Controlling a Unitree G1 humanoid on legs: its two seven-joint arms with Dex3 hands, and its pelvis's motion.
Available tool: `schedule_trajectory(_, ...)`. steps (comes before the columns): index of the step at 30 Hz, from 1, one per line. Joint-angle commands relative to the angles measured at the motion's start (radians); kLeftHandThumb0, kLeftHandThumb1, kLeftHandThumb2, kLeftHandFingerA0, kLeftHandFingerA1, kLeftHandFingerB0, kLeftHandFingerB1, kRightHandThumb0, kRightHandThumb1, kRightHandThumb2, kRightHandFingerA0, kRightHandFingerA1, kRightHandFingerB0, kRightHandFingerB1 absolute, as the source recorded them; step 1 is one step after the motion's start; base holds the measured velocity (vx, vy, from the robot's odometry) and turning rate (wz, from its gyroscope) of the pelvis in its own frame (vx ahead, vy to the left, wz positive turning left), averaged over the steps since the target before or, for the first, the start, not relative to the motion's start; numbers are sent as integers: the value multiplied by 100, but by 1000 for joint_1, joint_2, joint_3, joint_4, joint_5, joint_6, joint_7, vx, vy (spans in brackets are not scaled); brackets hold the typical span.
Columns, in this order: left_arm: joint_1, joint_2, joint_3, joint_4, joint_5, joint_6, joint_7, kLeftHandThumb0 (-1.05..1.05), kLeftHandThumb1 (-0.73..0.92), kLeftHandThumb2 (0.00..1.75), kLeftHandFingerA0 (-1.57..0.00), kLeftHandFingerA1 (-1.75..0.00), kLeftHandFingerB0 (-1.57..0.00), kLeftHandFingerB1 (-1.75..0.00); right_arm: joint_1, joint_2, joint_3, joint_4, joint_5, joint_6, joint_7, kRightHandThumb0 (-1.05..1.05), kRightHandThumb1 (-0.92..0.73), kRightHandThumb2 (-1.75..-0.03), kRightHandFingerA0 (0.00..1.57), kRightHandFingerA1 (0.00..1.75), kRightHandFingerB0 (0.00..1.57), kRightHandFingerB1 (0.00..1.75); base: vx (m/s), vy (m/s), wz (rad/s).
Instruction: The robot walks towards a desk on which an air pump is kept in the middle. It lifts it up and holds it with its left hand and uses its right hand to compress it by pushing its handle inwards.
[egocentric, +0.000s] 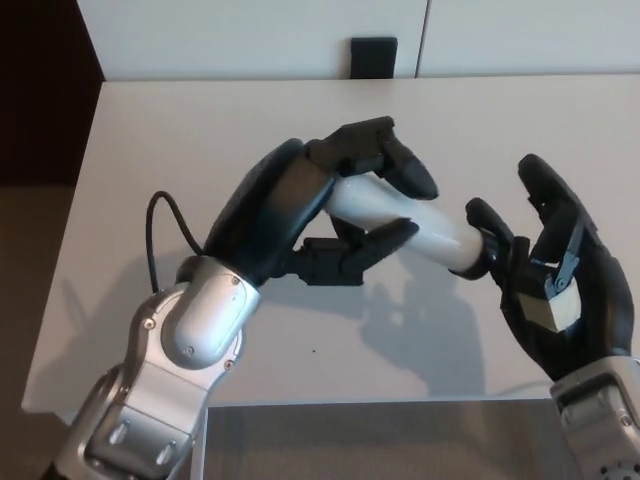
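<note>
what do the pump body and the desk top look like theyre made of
The air pump barrel looks like smooth white plastic: a soft sheen along its rounded side, with a black end collar. The desk top looks like matte off-white laminate: flat, even, no grain, though painted wood is possible.

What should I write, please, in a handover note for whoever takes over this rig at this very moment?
Left robot hand: shut on the air pump, held above the desk, barrel pointing toward the right side.
Right robot hand: open, palm against the pump's handle end; no rod shows between the barrel's end and the palm.
Done: pump lifted and the handle looks pushed in.
Left: confirm the stroke is complete; nothing else seems pending.
</note>
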Motion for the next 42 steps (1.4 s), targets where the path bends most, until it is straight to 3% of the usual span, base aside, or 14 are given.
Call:
schedule_trajectory(1,-11,49,37,95,49,-78,16,-11,78,65,-71,-157,-66,-121,-29,-14,-23,-45,34,-26,35,-77,-73,-114,2,37,1,25,0,0,0)
schedule_trajectory(3,-17,57,60,124,48,-87,27,-7,79,64,-72,-157,-65,-123,-26,-31,-42,-42,33,-32,44,-89,-80,-115,8,35,7,17,0,0,0)
schedule_trajectory(17,-84,26,132,492,36,-201,91,-11,81,67,-75,-161,-60,-134,38,-95,-143,-33,34,-71,92,-78,-73,-115,2,38,1,24,0,0,0)
schedule_trajectory(25,-63,-24,100,555,55,-225,112,-10,82,70,-77,-159,-66,-127,79,-103,-135,-36,22,-97,128,-90,-79,-115,8,34,7,17,0,0,0)
schedule_trajectory(30,-75,-48,81,603,65,-239,119,-9,82,67,-76,-158,-68,-126,90,-95,-132,-52,25,-103,124,-84,-74,-111,8,41,7,26,0,0,0)
schedule_trajectory(31,-78,-54,76,616,63,-236,111,-10,82,66,-83,-148,-74,-106,95,-93,-128,-60,25,-104,124,-80,-71,-112,4,42,3,28,0,0,0)
schedule_trajectory(32,-80,-58,73,624,60,-234,105,-10,82,66,-83,-148,-74,-106,98,-92,-125,-64,25,-104,124,-80,-71,-112,4,42,3,28,0,0,0)
schedule_trajectory(33,-87,-39,54,624,54,-234,44,-58,55,87,-56,-58,-35,-48,103,-92,-121,-72,24,-104,125,-79,-71,-112,4,42,3,28,0,0,0)
schedule_trajectory(34,-93,-25,41,624,50,-236,0,-58,55,87,-56,-58,-35,-48,106,-92,-119,-78,24,-103,125,-79,-71,-112,4,42,3,28,0,0,0)
schedule_trajectory(35,-107,13,2,597,66,-196,-93,-91,58,93,0,-2,0,-9,110,-95,-115,-84,24,-106,132,-84,-74,-111,7,39,6,25,0,0,0)
schedule_trajectory(37,-135,67,-67,543,105,-123,-222,-92,57,91,0,0,0,-4,115,-106,-113,-100,19,-115,141,-83,-74,-111,7,38,6,25,0,0,0)
schedule_trajectory(40,-141,79,-83,526,113,-111,-238,-94,59,94,0,0,0,-4,118,-108,-113,-111,19,-116,140,-83,-74,-111,7,38,6,25,0,0,0)
schedule_trajectory(41,-137,94,-87,500,116,-106,-245,-105,74,109,0,0,0,-3,123,-108,-112,-121,23,-114,141,-82,-74,-111,7,35,6,24,0,0,0)
schedule_trajectory(42,-134,105,-90,480,117,-101,-250,-105,74,109,0,0,0,-3,127,-109,-112,-128,26,-111,142,-82,-74,-111,7,35,6,24,0,0,0)
